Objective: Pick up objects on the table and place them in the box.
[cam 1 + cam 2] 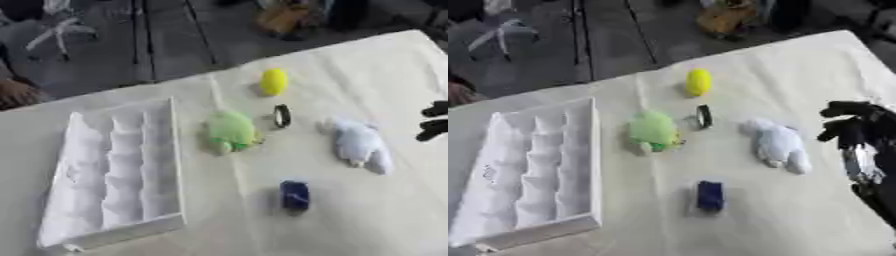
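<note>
A white cloth [367, 210] is spread over the table. Beyond it, a dark floor [175, 35] is seen. At 12 o'clock, something brown and yellow [284, 20] is seen, blurry. At 10 o'clock, white chair legs [57, 30] are seen.

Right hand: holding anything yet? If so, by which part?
Nothing is held. The right hand hangs over the table's right edge with curled fingers, apart from the white soft toy. The left hand is out of view.
</note>
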You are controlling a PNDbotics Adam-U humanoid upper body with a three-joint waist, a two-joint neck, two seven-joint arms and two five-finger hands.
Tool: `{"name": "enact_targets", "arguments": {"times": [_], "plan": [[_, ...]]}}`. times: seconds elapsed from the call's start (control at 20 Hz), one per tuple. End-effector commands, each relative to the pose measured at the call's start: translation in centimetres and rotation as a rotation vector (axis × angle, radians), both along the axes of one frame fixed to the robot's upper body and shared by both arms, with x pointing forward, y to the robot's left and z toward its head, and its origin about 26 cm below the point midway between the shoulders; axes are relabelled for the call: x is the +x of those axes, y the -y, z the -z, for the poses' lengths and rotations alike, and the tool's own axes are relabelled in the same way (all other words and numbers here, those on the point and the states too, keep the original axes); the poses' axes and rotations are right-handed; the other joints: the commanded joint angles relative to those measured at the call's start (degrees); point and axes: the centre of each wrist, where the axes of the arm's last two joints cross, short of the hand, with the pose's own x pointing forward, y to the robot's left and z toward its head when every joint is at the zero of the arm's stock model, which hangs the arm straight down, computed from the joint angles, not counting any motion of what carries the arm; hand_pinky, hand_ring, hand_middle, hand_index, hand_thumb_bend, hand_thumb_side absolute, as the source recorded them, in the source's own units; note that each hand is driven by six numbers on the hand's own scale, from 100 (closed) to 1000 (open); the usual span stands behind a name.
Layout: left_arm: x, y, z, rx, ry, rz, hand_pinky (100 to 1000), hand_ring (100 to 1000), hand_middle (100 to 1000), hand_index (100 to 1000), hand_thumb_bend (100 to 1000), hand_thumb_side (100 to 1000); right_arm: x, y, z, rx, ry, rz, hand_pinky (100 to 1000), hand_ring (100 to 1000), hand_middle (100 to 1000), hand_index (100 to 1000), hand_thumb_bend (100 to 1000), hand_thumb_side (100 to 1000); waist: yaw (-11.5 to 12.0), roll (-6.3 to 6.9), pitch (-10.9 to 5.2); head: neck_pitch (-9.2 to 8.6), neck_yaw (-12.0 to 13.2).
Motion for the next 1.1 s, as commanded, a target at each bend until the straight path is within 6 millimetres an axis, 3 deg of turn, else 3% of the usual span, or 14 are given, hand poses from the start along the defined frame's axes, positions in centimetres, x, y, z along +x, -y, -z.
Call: {"name": "enact_targets", "arguments": {"times": [0.05, 0.8, 1.1], "plan": [[-0.2, -0.2, -0.9, 0.03, 0.022, 0.002, 1000, 763, 772, 731, 432, 1000, -0.2, 0.1, -1.0, -0.02, 0.032, 0.002, 704, 546, 683, 817, 100, 665, 0.03, -0.63, -1.52, -0.24, 0.11], [-0.1, -0.2, -0.9, 0.032, 0.02, 0.005, 1000, 764, 771, 730, 426, 1000, -0.2, 0.2, -1.0, -0.027, 0.031, 0.008, 706, 548, 685, 819, 100, 668, 0.09, -0.7, -1.55, -0.25, -0.09], [-0.1, -0.2, -0.9, 0.039, 0.012, 0.008, 1000, 764, 772, 730, 421, 1000, -0.2, 1.5, -2.2, -0.12, 0.038, 0.033, 715, 562, 725, 834, 122, 665, 0.1, -1.02, -1.71, -0.14, -0.19]]}}
